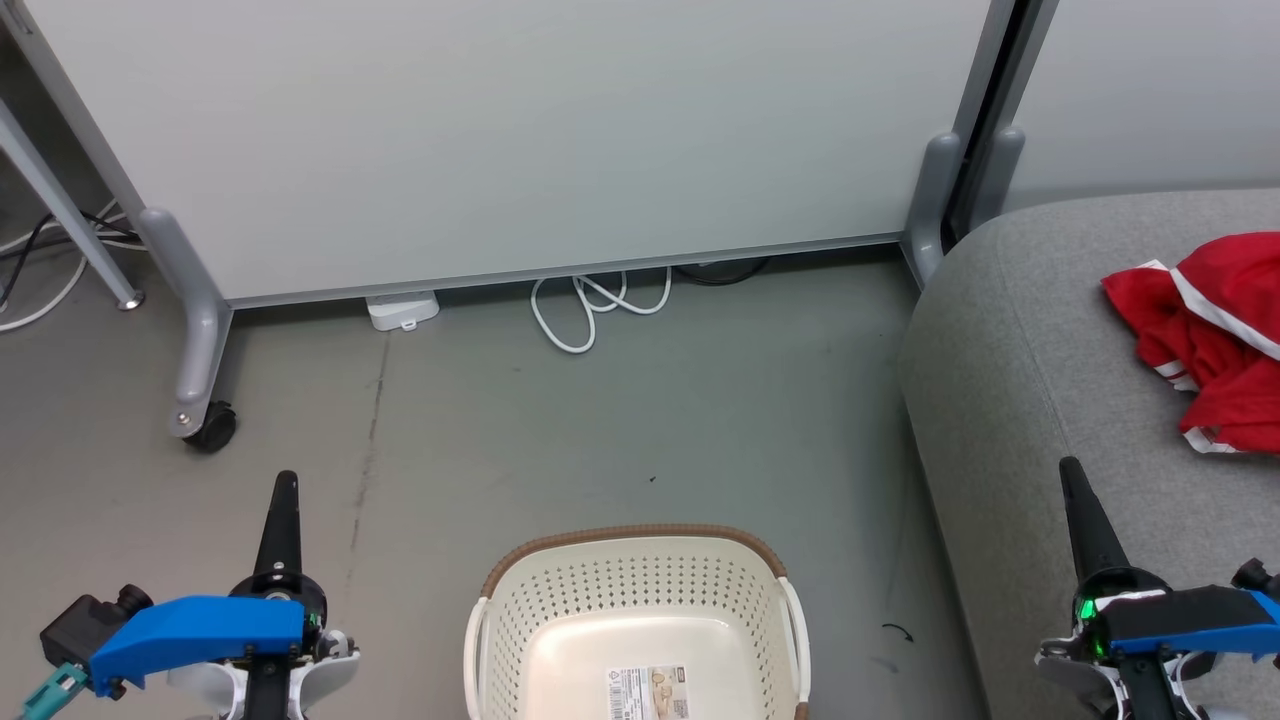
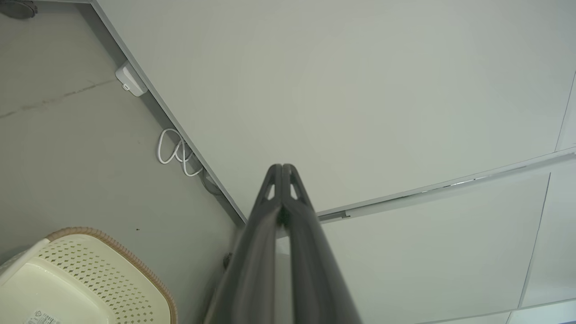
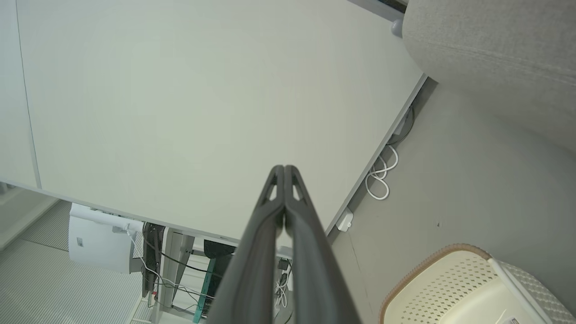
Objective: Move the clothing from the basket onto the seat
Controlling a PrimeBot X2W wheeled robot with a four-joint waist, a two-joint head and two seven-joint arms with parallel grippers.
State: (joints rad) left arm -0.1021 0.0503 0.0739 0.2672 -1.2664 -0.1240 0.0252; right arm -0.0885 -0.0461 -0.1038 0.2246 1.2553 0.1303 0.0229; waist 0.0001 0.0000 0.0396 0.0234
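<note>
The cream-white basket [image 1: 637, 620] stands on the floor at the bottom centre of the head view, with just a label sticker on its bottom; part of the basket [image 2: 85, 279] shows in the left wrist view and the basket [image 3: 468, 288] in the right wrist view. Red clothing [image 1: 1205, 335] with white stripes lies crumpled on the grey seat [image 1: 1010, 400] at the right. My left gripper [image 1: 284, 482] is shut and holds nothing, left of the basket. My right gripper [image 1: 1068, 466] is shut and holds nothing, over the seat's front part. Both grippers' fingers [image 2: 282, 198] [image 3: 284, 198] are pressed together.
A pale wheeled partition panel [image 1: 500, 140] stands behind the basket, with a castor foot [image 1: 205, 425] at the left. A white cable loop [image 1: 595, 305] and a white adapter [image 1: 402, 310] lie at its base. Grey floor lies between the basket and the panel.
</note>
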